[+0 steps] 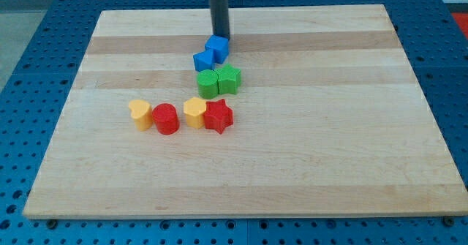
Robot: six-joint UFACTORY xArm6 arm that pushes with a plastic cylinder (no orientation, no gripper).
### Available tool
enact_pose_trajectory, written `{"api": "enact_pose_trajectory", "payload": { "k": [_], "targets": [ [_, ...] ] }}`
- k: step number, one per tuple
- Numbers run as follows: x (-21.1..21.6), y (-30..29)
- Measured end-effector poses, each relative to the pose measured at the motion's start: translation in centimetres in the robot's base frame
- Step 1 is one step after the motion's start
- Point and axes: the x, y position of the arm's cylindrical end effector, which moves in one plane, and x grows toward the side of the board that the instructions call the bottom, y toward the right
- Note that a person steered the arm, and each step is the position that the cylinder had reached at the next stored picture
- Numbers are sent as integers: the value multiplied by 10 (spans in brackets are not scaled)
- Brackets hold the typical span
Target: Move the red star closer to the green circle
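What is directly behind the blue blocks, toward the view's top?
My tip stands just behind the upper blue block, toward the view's top, with bare wooden board around it. Whether it touches the block cannot be seen.

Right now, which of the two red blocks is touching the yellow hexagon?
The red star: it sits against the yellow block on its left. The red cylinder stands between the two yellow blocks, touching only the heart. My tip is by the blue blocks.

A pale wooden board (292,172) with lengthwise grain stripes lies on a blue perforated table surface (29,55) dotted with regular holes, under even, soft light overhead.
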Motion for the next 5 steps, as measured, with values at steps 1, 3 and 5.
{"api": "enact_pose_trajectory", "payload": {
  "k": [1,3,5],
  "targets": [
    [-7,26],
    [86,32],
    [123,92]
  ]
}}
